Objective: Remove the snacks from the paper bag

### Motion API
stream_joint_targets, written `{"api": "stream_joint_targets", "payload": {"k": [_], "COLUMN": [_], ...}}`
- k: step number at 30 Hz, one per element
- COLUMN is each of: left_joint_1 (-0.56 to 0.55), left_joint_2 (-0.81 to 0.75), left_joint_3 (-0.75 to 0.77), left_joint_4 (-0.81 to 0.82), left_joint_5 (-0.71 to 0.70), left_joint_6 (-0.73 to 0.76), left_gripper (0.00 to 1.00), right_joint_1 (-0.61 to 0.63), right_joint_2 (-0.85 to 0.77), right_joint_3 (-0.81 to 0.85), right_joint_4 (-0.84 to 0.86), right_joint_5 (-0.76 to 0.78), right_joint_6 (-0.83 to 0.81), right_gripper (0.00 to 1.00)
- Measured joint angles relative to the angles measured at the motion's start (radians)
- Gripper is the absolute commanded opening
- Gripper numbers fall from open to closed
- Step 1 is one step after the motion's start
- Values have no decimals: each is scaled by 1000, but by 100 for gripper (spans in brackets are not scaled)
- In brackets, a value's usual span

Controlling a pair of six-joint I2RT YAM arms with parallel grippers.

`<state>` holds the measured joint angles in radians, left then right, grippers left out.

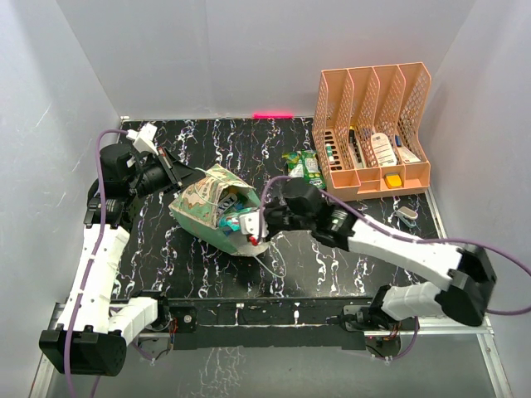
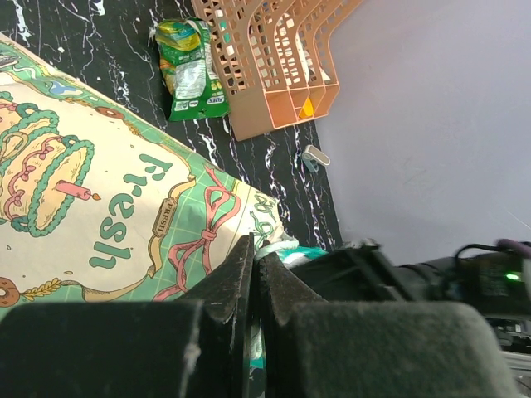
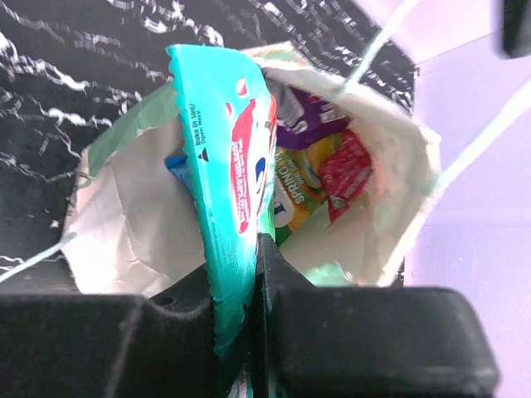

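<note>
Two green packets (image 1: pixel 304 168) lie on the table (image 1: pixel 207 274) to the right of the paper bag (image 1: pixel 211 203), between it and the peach organizer (image 1: pixel 373 133), so from above the emptying looks partly done. The bag lies on its side, mouth toward the right claw (image 1: pixel 251 225), which sits right at that mouth, while the left claw (image 1: pixel 177 177) is at the bag's opposite end. From the left wrist, the bag's cream front panel fills the view and the fingers are pressed nearly together at the bag's edge. They seem to pinch a string handle to steady the bag, though the contact itself is hard to make out. From the right wrist, the jaws are clamped tight on the lower edge of a teal packet (image 3: pixel 228 191) standing upright at the bag's mouth. Deeper inside sit a purple packet (image 3: pixel 311 116), a red packet (image 3: pixel 344 170) and others. I'd say the step in hand is drawing this packet out. The next move calls for a clean pull away from the bag's mouth, clear of the string handles (image 3: pixel 379 40), then a release beside the bag.
</note>
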<state>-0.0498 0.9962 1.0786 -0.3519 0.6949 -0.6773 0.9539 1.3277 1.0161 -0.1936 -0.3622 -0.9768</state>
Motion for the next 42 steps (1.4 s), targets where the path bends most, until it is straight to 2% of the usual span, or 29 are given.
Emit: {"api": "stream_joint_targets", "payload": {"k": [10, 13, 17, 21, 24, 33, 36, 42], "left_joint_1": [0, 0, 0, 0, 0, 0, 0, 0], "left_joint_2": [0, 0, 0, 0, 0, 0, 0, 0], "left_joint_3": [0, 0, 0, 0, 0, 2, 8, 25], "left_joint_4": [-26, -33, -47, -51, -51, -53, -54, -58], "left_joint_5": [-16, -24, -29, -30, -30, -26, -21, -13], "left_joint_6": [18, 28, 36, 39, 37, 34, 33, 33], "left_gripper": [0, 0, 0, 0, 0, 0, 0, 0], "right_joint_1": [0, 2, 1, -5, -60, -402, -475, -585], "right_joint_2": [-421, -526, -570, -512, -422, -88, -3, 181], "right_joint_3": [-50, -59, -64, -84, -125, -151, -149, -60], "right_joint_4": [-172, -221, -251, -222, -154, 111, 213, 300], "right_joint_5": [20, 89, 257, 440, 474, 371, 310, 190], "right_joint_6": [191, 234, 270, 250, 200, 53, -15, -109], "right_gripper": [7, 7, 7, 7, 7, 7, 7, 7]}}
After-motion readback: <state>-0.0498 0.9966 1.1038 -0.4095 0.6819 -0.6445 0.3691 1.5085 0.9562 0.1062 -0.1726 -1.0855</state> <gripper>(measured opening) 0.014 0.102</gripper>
